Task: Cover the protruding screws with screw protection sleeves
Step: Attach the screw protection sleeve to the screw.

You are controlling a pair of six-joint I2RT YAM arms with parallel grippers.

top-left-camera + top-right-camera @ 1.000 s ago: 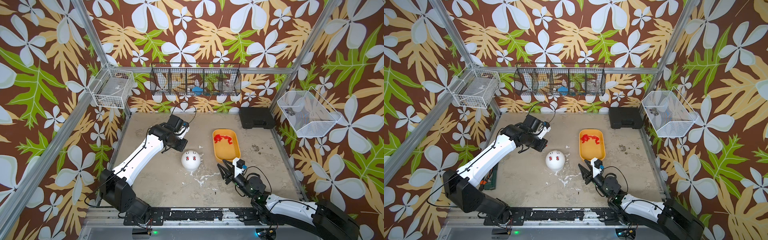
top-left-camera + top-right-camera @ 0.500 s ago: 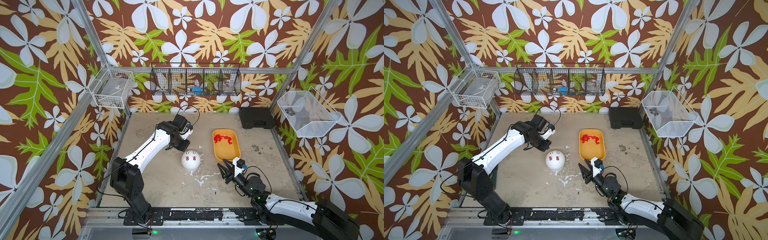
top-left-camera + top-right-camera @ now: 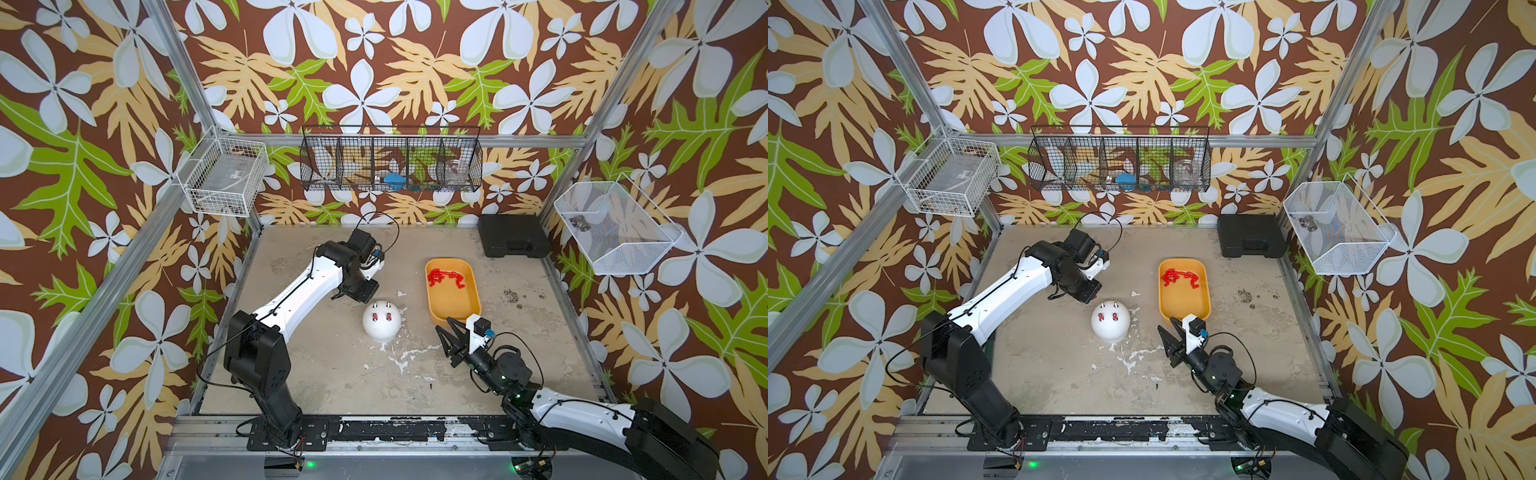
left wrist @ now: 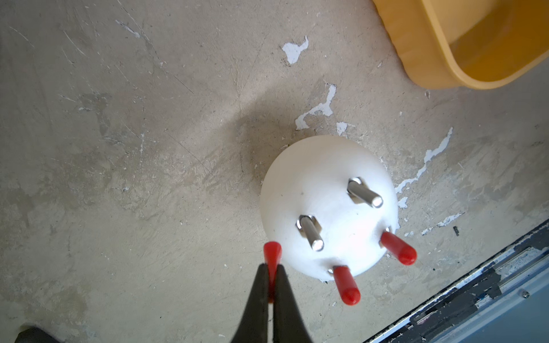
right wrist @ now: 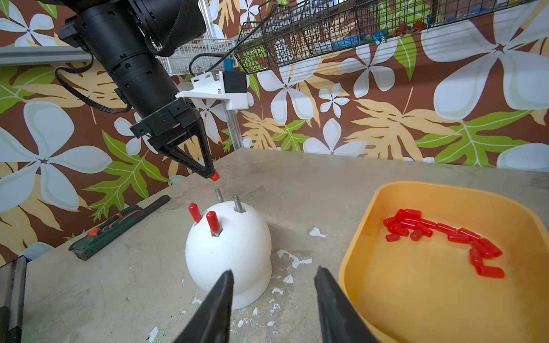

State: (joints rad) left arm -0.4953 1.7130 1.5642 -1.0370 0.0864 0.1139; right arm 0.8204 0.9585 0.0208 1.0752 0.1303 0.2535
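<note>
Red sleeve (image 4: 272,252) clenched in my left tool (image 4: 271,268), I've swung in over the dome (image 4: 326,205); two bare screws (image 4: 310,233) remain.

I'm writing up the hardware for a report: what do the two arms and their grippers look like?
Both arms have white shells with bulky black joints and bases, and thin black cables looping along them. The left gripper and right gripper have slim, black, tapering fingers. Each wrist carries a white bracket with a small black box and blue connector.
</note>
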